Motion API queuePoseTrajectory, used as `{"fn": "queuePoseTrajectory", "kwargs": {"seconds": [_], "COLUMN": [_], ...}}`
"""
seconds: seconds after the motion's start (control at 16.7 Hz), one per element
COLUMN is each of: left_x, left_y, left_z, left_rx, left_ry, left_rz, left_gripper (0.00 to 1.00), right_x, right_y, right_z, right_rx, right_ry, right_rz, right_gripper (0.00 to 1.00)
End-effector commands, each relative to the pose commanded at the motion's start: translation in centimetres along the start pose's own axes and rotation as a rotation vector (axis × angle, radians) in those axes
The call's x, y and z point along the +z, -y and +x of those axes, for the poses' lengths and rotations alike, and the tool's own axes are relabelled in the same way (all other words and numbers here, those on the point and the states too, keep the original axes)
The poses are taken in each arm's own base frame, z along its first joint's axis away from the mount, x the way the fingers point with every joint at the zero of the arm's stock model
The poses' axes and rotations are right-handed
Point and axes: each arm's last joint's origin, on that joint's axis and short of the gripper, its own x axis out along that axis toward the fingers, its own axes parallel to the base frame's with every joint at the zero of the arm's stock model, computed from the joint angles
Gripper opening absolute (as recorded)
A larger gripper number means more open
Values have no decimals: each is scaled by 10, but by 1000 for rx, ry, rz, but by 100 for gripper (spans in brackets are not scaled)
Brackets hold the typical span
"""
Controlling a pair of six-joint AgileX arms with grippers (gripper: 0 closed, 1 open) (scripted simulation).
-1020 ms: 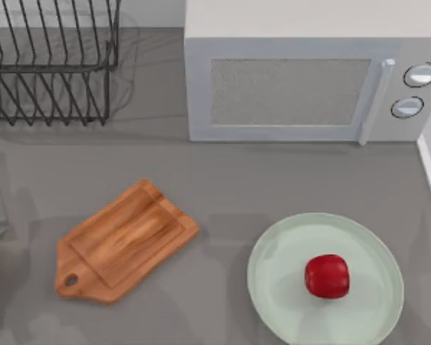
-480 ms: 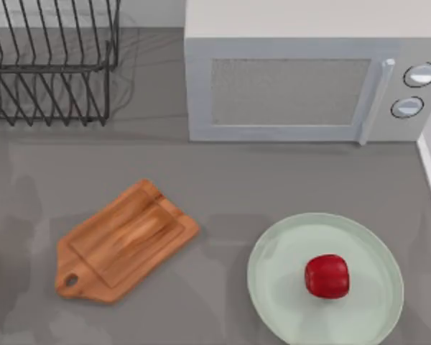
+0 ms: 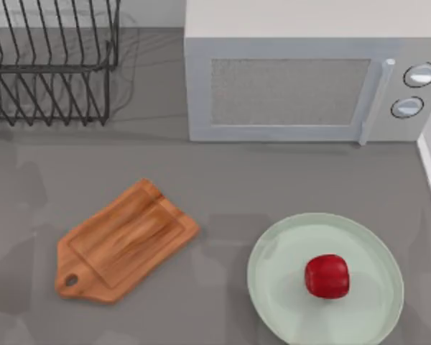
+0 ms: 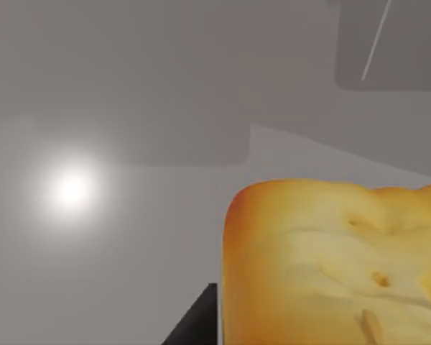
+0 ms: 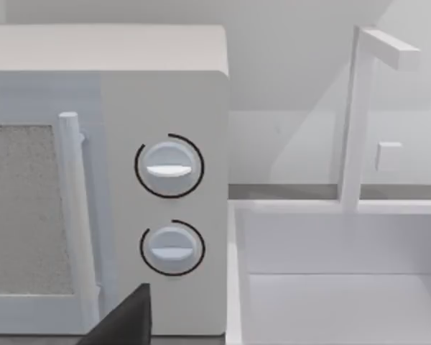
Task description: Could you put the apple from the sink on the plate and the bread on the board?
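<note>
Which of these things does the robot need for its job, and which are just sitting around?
Needed: apple, plate, board, bread, sink.
Just sitting around: microwave, dish rack.

Little of the AgileX arms was on view.
A flat, matte black finger (image 4: 197, 322) with a slanted edge rose as a wedge in the left wrist view; a similar dark, angular finger (image 5: 126, 321) stood in the right wrist view.

Microwave (image 5: 104, 180) with two dials beside white sink (image 5: 337, 273).
</note>
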Motion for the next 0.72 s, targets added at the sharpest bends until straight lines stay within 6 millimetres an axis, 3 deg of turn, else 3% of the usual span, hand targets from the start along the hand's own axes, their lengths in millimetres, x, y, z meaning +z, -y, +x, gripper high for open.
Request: {"fn": "queuePoseTrajectory", "kwargs": {"seconds": [0.36, 0.72], "left_x": [7, 52], "left_y": [-2, -4], "left_z": [3, 10], "left_rx": [-6, -22], "left_ry": [-2, -14], "left_rz": [-41, -275], "left_gripper": [0, 0], "right_x": [0, 0], "right_y": [0, 0], "right_z": [0, 0], "right_rx": [0, 0], "right_ry": [0, 0], "right_rz": [0, 0], "right_gripper": [100, 100]}}
